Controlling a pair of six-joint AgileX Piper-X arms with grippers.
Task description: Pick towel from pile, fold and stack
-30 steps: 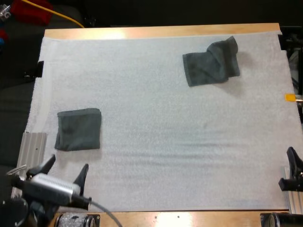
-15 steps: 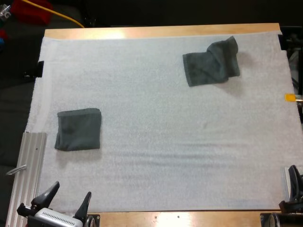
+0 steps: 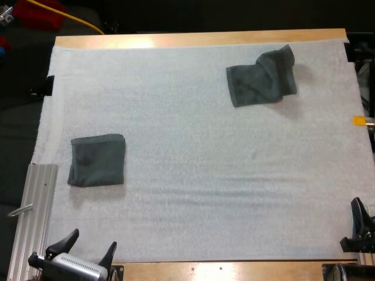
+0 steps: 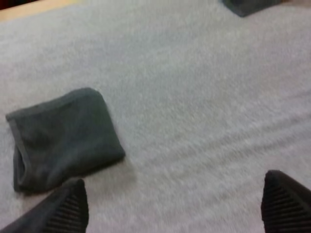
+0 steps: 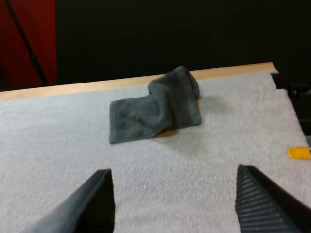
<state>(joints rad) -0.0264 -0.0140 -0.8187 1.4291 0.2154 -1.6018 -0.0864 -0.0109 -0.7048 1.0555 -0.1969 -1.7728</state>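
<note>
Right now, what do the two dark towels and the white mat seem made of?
Folded towel and crumpled towel: soft matte cloth, likely terry, given hemmed edges and limp folds. White mat: matte, faintly rippled, perhaps foam or fleece; uncertain.

Location type: robotics laboratory, bench test station.

Indicators:
- A wooden table (image 3: 199, 38) carries a white mat (image 3: 205, 187) as the work surface.
- An aluminium rail (image 3: 36, 211) lies along the mat's left edge.
- Two robot arms reach in at the near edge, each ending in black two-finger tooling: left gripper (image 3: 94, 238), right gripper (image 5: 172, 170).
- A folded towel (image 3: 97, 160) and a crumpled towel (image 3: 261, 79) lie well apart on the mat as work items.
- A yellow cable (image 3: 70, 17) runs beyond the far left corner.
</note>
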